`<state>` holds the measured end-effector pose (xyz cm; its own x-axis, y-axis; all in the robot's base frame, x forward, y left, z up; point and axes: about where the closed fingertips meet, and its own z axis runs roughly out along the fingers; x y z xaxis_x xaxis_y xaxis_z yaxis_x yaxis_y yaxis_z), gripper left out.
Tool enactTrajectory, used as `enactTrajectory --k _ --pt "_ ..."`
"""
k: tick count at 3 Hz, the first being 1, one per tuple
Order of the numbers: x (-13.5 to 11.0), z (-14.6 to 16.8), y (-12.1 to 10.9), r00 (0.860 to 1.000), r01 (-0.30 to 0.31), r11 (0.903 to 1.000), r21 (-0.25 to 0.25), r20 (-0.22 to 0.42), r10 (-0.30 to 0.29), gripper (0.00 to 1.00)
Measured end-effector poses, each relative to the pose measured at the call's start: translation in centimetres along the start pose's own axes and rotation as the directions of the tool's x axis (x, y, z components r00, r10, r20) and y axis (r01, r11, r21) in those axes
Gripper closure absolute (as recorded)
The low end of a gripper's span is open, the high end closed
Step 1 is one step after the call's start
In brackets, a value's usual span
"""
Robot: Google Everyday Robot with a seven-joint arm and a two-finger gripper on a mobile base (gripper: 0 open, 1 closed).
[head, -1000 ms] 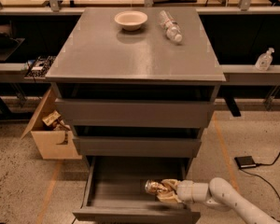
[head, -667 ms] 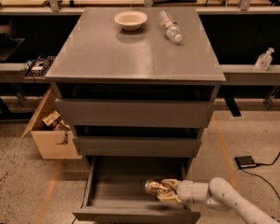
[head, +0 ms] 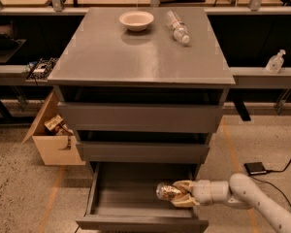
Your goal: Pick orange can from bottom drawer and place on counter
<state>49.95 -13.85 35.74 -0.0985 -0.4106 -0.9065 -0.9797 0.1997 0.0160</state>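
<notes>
The orange can (head: 168,191) lies on its side with its silver end pointing left, inside the open bottom drawer (head: 131,198) at its right half. My gripper (head: 178,195) reaches in from the right on a white arm and its cream fingers (head: 183,184) are closed around the can's right end. The counter (head: 140,47) is the grey top of the drawer cabinet, well above the gripper.
A cream bowl (head: 136,20) and a clear plastic bottle (head: 178,26) lie at the back of the counter. Two upper drawers (head: 138,116) stick out slightly above the open one. A cardboard box (head: 53,135) stands left of the cabinet. A black box with cable (head: 256,168) lies on the floor at right.
</notes>
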Motion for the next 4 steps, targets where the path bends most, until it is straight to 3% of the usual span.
enactTrajectory --k 1,2,3,4 --pt "-5.7 -5.5 3.1 0.995 0.102 0.9908 -0.089 -0.006 -0.103 1.0" --pt "-13.5 -11.8 7.1 0.965 0.243 0.9507 -0.192 -0.047 -0.257 1.0" --pt "-13.5 -11.8 7.1 0.965 0.243 0.9507 -0.192 -0.047 -0.257 1.0" --pt "-14.8 -12.7 3.9 0.945 0.312 0.9289 -0.199 -0.035 -0.325 1.0"
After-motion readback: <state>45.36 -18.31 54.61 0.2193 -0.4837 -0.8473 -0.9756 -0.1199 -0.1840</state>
